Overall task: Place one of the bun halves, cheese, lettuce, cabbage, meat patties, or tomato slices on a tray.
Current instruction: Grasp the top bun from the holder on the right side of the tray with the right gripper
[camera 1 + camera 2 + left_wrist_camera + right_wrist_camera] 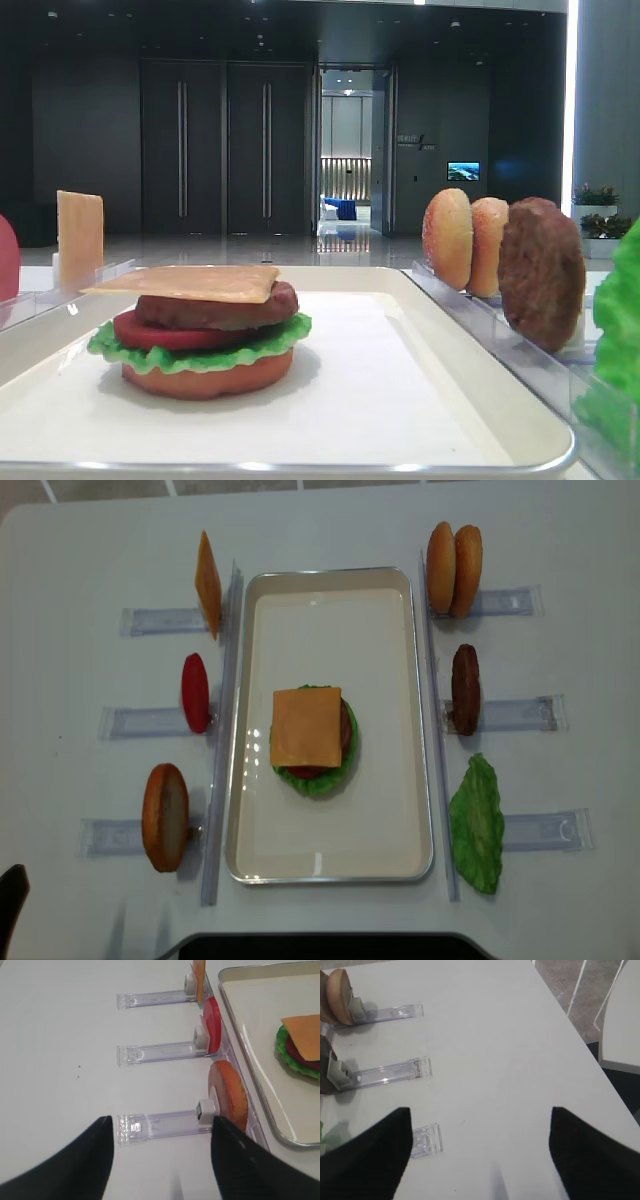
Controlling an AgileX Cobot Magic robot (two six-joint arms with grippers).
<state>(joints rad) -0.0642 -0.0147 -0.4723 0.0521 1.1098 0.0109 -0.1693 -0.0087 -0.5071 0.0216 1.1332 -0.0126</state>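
The cream tray holds a stack: orange bottom bun, lettuce, tomato, patty, with a cheese slice on top. Right of the tray, two seeded bun halves, a meat patty and a lettuce leaf stand in racks. To its left stand a cheese slice and a tomato slice. My left gripper hangs open over the table, near the orange bottom bun. My right gripper is open over bare table, away from the bun halves. Neither holds anything.
Clear plastic racks stick out sideways from both long sides of the tray. The table's right edge runs close to the right gripper, with floor and another white table beyond it.
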